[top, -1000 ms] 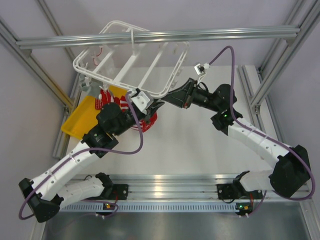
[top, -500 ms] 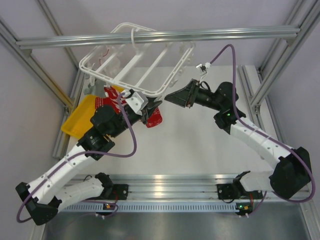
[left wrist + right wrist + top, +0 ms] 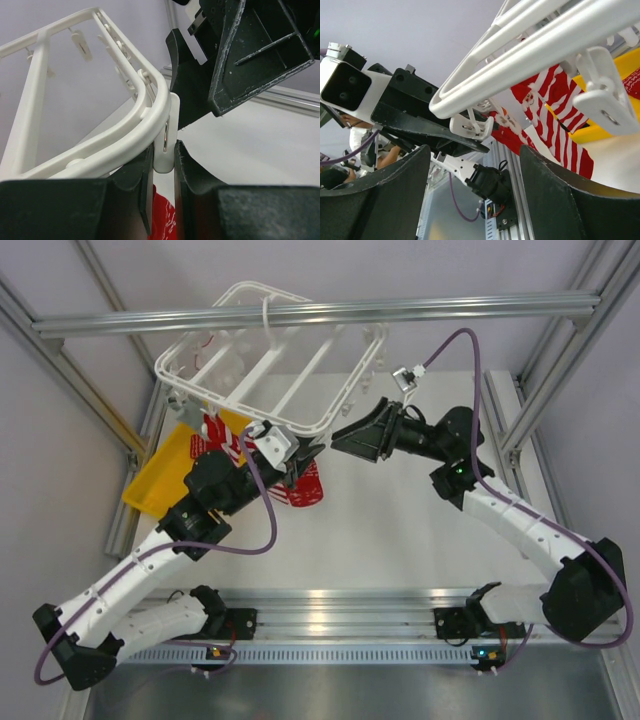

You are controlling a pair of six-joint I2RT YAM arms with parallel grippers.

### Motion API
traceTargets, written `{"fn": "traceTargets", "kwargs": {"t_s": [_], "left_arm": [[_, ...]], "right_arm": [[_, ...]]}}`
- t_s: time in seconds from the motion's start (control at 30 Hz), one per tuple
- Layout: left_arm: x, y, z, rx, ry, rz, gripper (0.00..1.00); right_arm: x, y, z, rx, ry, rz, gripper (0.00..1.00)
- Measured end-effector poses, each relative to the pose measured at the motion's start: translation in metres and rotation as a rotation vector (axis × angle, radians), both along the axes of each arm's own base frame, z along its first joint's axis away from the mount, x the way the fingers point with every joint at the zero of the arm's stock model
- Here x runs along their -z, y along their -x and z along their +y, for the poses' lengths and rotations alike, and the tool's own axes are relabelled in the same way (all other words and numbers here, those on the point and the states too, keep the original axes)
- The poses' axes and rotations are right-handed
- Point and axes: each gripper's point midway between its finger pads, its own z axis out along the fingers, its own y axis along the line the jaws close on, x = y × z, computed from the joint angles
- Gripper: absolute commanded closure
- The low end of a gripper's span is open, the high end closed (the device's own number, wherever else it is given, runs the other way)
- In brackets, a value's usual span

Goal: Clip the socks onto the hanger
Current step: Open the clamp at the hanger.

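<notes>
A flat, matte white table [image 3: 400,530] fills the floor of the scene, framed by grey ribbed aluminium beams [image 3: 450,307]. From the overhead beam hangs the hanger [image 3: 545,52]. It is a large rectangular frame of glossy white plastic with rounded corners, straight crossbars and small pegs dangling round its rim.

Under the hanger's left end lies a shallow yellow plastic tray [image 3: 145,490]. In front of it, from the hanger, hang socks [image 3: 212,430] of soft red-and-white striped knit, which the right wrist view shows printed with small Santa figures.

The left gripper [image 3: 308,452] is black and angular, with a white camera block. It meets the hanger's near rounded corner, its two fingers pressed together on a slim white clip [image 3: 164,145] with a wire spring, which hangs from that corner.

A limp red sock [image 3: 302,485] with white markings sits directly under that clip and those fingers. Whether its edge is caught in the clip's mouth is hidden from every view.

The right gripper [image 3: 340,435], of scuffed black plastic, points at the same corner from the opposite side and is close beside it. Its broad curved jaws stand wide apart.
</notes>
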Motion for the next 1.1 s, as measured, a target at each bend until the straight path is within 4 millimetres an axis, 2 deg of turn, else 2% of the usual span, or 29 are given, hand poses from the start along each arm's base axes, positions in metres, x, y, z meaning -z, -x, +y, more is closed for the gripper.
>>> {"fn": "traceTargets", "kwargs": {"t_s": [0.23, 0.4, 0.77, 0.87, 0.97, 1.1], "left_arm": [[0.006, 0.001, -0.002, 0.013, -0.022, -0.008, 1.00], [0.007, 0.000, -0.002, 0.015, -0.034, -0.017, 1.00], [0.010, 0.000, -0.004, 0.026, -0.072, -0.049, 1.00], [0.011, 0.000, -0.004, 0.028, -0.082, -0.057, 1.00], [0.012, 0.000, -0.004, 0.028, -0.089, -0.064, 1.00], [0.012, -0.001, -0.003, 0.025, -0.095, -0.069, 1.00]], "right_arm": [[-0.004, 0.001, -0.001, 0.001, -0.012, -0.021, 0.35], [0.000, -0.003, 0.003, 0.005, -0.007, -0.010, 0.47], [0.004, -0.010, 0.005, 0.031, -0.001, 0.012, 0.43], [0.001, -0.013, 0.006, 0.037, -0.005, 0.008, 0.49], [-0.001, -0.013, 0.006, 0.037, -0.006, 0.006, 0.48], [-0.001, -0.013, 0.008, 0.032, -0.005, 0.004, 0.58]]}}
